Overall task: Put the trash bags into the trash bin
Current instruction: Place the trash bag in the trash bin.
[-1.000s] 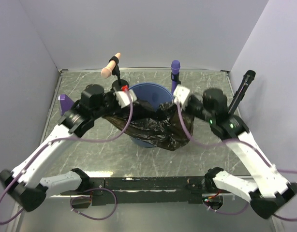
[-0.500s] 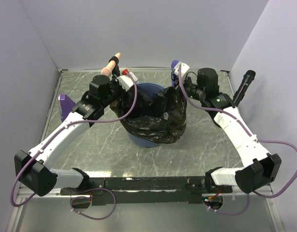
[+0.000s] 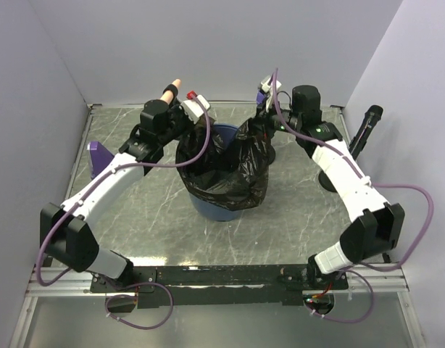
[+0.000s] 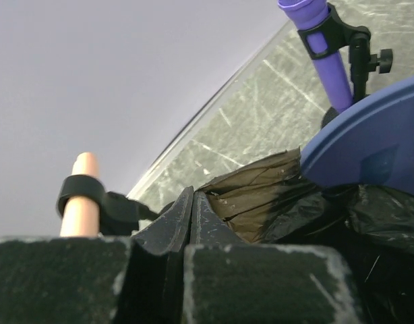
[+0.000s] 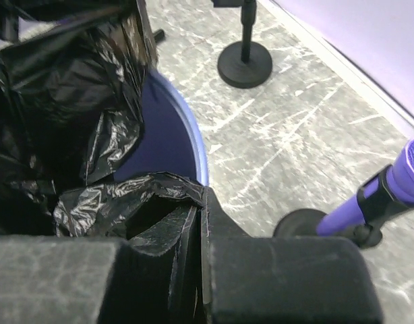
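Observation:
The round blue trash bin [image 3: 221,210] stands mid-table. A black trash bag [image 3: 222,174] hangs open over it, draped down its front. My left gripper [image 3: 188,129] is shut on the bag's left rim edge, above the bin's left rim. My right gripper [image 3: 260,125] is shut on the bag's right rim edge, above the bin's right rim. In the left wrist view the bag [image 4: 261,199] runs from the closed jaws, with the bin [image 4: 369,145] beside it. In the right wrist view the bag [image 5: 92,135] hangs from the jaws across the bin's top.
Microphones on stands ring the bin: a peach one [image 3: 169,93] at back left, a purple one [image 3: 261,96] at back right, a black one [image 3: 367,130] at the right wall. A purple object [image 3: 99,156] lies at the left. Grey walls enclose the table.
Both grippers moved back toward the far side, drawing the bag's mouth open over the bin. The bag now hangs narrower and more upright.

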Robot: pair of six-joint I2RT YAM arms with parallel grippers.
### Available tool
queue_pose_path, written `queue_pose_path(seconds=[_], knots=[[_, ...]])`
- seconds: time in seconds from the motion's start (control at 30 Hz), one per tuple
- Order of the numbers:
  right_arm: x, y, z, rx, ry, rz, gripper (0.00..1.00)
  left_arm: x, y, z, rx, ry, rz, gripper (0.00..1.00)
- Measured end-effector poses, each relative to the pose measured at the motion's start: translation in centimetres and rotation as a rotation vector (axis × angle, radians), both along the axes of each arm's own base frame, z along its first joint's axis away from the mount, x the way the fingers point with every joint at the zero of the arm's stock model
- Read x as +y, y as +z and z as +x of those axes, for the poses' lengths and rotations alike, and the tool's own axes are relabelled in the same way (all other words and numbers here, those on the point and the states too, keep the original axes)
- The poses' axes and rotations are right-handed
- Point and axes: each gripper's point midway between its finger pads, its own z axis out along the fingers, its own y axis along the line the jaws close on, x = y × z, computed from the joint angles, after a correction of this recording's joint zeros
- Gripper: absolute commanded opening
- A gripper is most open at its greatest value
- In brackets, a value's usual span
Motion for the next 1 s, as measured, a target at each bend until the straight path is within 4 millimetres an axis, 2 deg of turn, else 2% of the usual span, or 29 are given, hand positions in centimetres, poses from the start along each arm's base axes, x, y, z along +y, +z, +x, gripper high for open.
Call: queue_pose_path(seconds=[0.1, 0.33, 0.43, 0.53, 0.73, 0.87, 1.0], knots=[[0.3, 0.0, 1.0, 0.035, 0.011, 0.033, 0.11, -0.2, -0.4, 0.7, 0.025, -0.031, -0.018, 0.01], [1.6, -0.4, 3.1, 0.089, 0.037, 0.083, 0.13, -1.6, -0.1, 2.0, 0.073, -0.124, -0.089, 0.01], [2.2, -1.3, 4.1, 0.135, 0.044, 0.106, 0.13, -2.4, -0.5, 2.4, 0.106, -0.166, -0.118, 0.01], [2.7, -3.0, 4.8, 0.204, 0.046, 0.129, 0.11, -3.3, -1.7, 2.8, 0.163, -0.199, -0.153, 0.01], [3.4, -4.8, 5.0, 0.338, 0.038, 0.19, 0.08, -3.8, -4.6, 3.8, 0.302, -0.202, -0.235, 0.01], [3.6, -5.8, 4.4, 0.406, 0.038, 0.222, 0.06, -3.9, -4.9, 3.8, 0.358, -0.225, -0.282, 0.01], [3.3, -8.6, 3.4, 0.501, 0.017, 0.218, 0.06, -4.1, -5.2, 3.4, 0.406, -0.232, -0.316, 0.01]])
